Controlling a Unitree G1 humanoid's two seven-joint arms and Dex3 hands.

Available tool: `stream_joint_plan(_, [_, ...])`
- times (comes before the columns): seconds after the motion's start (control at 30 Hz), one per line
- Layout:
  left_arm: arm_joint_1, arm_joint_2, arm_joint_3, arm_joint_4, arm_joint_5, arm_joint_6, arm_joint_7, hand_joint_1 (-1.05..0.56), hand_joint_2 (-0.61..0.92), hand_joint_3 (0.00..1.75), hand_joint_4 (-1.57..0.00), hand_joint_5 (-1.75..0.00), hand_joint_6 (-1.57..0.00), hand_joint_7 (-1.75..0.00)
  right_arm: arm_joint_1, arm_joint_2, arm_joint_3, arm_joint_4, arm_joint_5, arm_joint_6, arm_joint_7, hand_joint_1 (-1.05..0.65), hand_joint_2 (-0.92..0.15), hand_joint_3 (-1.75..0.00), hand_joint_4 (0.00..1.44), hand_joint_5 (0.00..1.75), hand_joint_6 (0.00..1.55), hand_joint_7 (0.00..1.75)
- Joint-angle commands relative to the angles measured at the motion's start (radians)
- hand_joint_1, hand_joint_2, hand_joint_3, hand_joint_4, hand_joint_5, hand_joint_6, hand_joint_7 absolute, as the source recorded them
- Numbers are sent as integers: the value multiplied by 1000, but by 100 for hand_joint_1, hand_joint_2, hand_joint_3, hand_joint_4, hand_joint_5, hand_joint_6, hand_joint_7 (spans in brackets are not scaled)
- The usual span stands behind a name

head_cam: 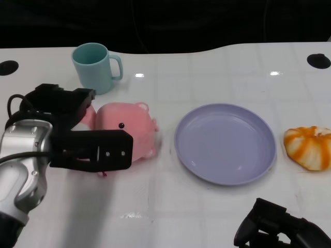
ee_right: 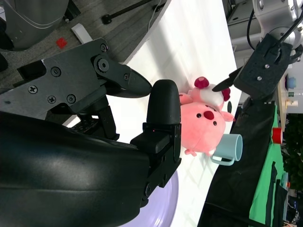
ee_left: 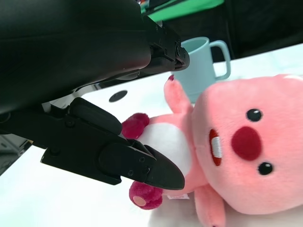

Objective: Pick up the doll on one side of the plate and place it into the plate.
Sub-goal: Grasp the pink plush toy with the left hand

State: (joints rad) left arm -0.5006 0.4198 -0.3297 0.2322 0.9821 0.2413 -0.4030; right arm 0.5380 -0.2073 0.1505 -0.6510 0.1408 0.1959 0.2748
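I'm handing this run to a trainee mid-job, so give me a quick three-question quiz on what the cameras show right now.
1. True or false: the pink doll already lies in the purple plate.
2. Which object stands behind the doll, nearer the table's far edge? A) teal mug B) orange and white plush C) purple plate
3. Fill in: the left robot hand is reaching open toward the ____, while the right robot hand holds nothing.

Key: 1 false, it lies on the table left of the plate; 2 A; 3 doll.
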Motion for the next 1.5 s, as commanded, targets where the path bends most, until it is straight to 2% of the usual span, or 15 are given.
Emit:
stream_joint_plan(0.03, [-40,7,-14,84,-27,-15,42,-79,92,2,-4,-22,-17,-1,-1,-12,2,-13,-13,0,-5,-24,-69,-87,69,175,52,166])
stream_joint_plan(0.3, [-116,-18,-58,306,-84,-79,147,-75,92,1,-6,-20,-18,-1,-5,-7,6,-14,-12,10,-7,-22,-69,-89,70,175,51,166])
stream_joint_plan(0.6, [-200,-53,-139,513,-121,-139,176,-72,92,1,-7,-15,-17,0,-5,-9,7,-25,-14,23,-7,-22,-71,-88,70,175,51,166])
stream_joint_plan(0.83, [-260,-98,-198,677,-129,-182,258,-67,92,1,-11,-13,-20,-2,-4,-5,4,-24,-6,20,-6,-24,-75,-81,68,175,48,166])
stream_joint_plan(0.97, [-279,-126,-225,780,-133,-205,318,-61,92,0,-25,-16,-33,-4,-3,-7,10,-35,-21,22,-13,-25,-77,-79,67,175,47,166])
stream_joint_plan(1.03, [-285,-142,-227,825,-147,-204,331,-49,92,1,-42,-11,-46,-3,-3,-6,13,-38,-25,21,-15,-26,-78,-77,67,175,47,166])
stream_joint_plan(1.13, [-292,-157,-220,876,-177,-214,347,-36,92,3,-70,-19,-62,-7,-3,-4,16,-43,-22,29,-17,-25,-78,-77,67,175,46,166])
stream_joint_plan(1.2, [-291,-159,-224,897,-185,-226,380,-32,92,4,-79,-23,-67,-8,-5,-3,18,-42,-23,24,-17,-25,-79,-76,67,175,46,167])
stream_joint_plan(1.27, [-283,-156,-230,917,-186,-245,430,-32,88,3,-79,-118,-103,-13,-6,0,23,-44,-25,25,-19,-23,-80,-76,67,175,46,167])
stream_joint_plan(1.3, [-279,-154,-232,922,-185,-254,457,-32,87,2,-79,-133,-110,-14,-7,1,26,-46,-25,29,-22,-22,-80,-76,67,175,46,167])
stream_joint_plan(1.33, [-276,-153,-232,927,-188,-260,479,-31,89,3,-75,-139,-109,-11,-8,3,28,-48,-24,36,-24,-22,-80,-76,67,175,45,167])
stream_joint_plan(1.37, [-274,-150,-230,928,-192,-266,498,-30,90,8,-70,-145,-105,-8,-10,4,29,-48,-21,40,-24,-22,-80,-76,66,175,45,167])
stream_joint_plan(1.4, [-272,-147,-230,929,-196,-274,516,-29,91,18,-66,-162,-105,-6,-12,5,31,-47,-20,40,-25,-22,-81,-76,66,175,45,167])
stream_joint_plan(1.5, [-272,-137,-230,928,-203,-302,558,-27,92,23,-70,-173,-111,-10,-19,6,35,-48,-22,49,-29,-22,-81,-75,67,175,44,168])
